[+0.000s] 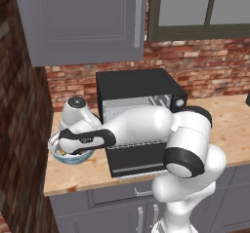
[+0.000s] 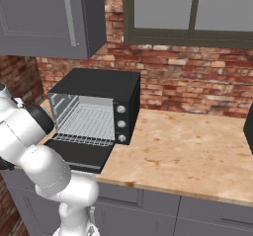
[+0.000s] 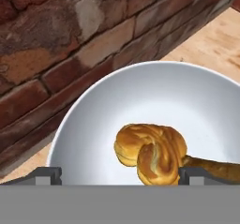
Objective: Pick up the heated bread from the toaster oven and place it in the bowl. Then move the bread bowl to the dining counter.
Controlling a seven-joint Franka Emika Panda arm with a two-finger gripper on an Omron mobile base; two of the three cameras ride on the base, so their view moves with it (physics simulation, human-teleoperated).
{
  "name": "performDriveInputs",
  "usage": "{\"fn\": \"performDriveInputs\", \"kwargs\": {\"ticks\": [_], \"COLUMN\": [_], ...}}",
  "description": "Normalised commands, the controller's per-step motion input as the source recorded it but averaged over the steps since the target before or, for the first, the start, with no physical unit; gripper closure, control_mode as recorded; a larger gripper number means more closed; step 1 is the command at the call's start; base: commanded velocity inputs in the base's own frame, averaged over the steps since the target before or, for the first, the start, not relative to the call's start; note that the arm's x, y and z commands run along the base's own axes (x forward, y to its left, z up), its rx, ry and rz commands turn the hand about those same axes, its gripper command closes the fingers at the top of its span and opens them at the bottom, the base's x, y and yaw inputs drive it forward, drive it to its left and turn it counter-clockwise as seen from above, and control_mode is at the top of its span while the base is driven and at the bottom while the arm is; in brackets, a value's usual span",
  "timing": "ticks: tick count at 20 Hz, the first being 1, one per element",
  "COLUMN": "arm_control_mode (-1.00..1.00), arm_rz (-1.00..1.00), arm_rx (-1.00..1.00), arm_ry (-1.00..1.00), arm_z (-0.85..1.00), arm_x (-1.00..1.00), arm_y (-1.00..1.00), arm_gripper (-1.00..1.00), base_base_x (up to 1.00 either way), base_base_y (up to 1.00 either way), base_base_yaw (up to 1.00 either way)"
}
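Lying in the bowl (image 3: 140, 96), heated bread (image 3: 150, 153) between the spread-apart end effector (image 3: 119, 176) fingertips.

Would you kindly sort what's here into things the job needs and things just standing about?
Needed: heated bread, bowl, toaster oven.
Just about: wall cabinet, window, brick wall.

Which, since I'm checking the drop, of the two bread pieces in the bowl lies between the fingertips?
The golden twisted bun in the middle of the bowl; the darker piece lies toward the rim, at the hand view's edge.
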Motion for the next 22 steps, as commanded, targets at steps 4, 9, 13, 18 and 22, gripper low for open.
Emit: {"fn": "performDriveInputs", "kwargs": {"ticks": [4, 9, 13, 18, 22], "arm_control_mode": [-1.00, -1.00, -1.00, -1.00, -1.00], "arm_rz": [0.10, -0.02, 0.00, 0.00, 0.00], "arm_rx": [-0.04, 0.01, 0.00, 0.00, -0.02], "arm_ry": [-0.14, -0.14, 0.01, 0.05, 0.00], "arm_z": [-0.21, 0.41, -0.02, -0.03, -0.03], "arm_x": [-0.30, -0.37, -0.05, -0.35, -0.04], "arm_y": [-0.02, 0.07, -0.04, -0.12, 0.00], "arm_gripper": [-1.00, -1.00, -1.00, -1.00, -1.00], "base_base_x": [0.00, 0.00, 0.00, 0.00, 0.00], "base_base_y": [0.00, 0.00, 0.00, 0.00, 0.00], "base_base_yaw": [0.00, 0.00, 0.00, 0.00, 0.00]}}
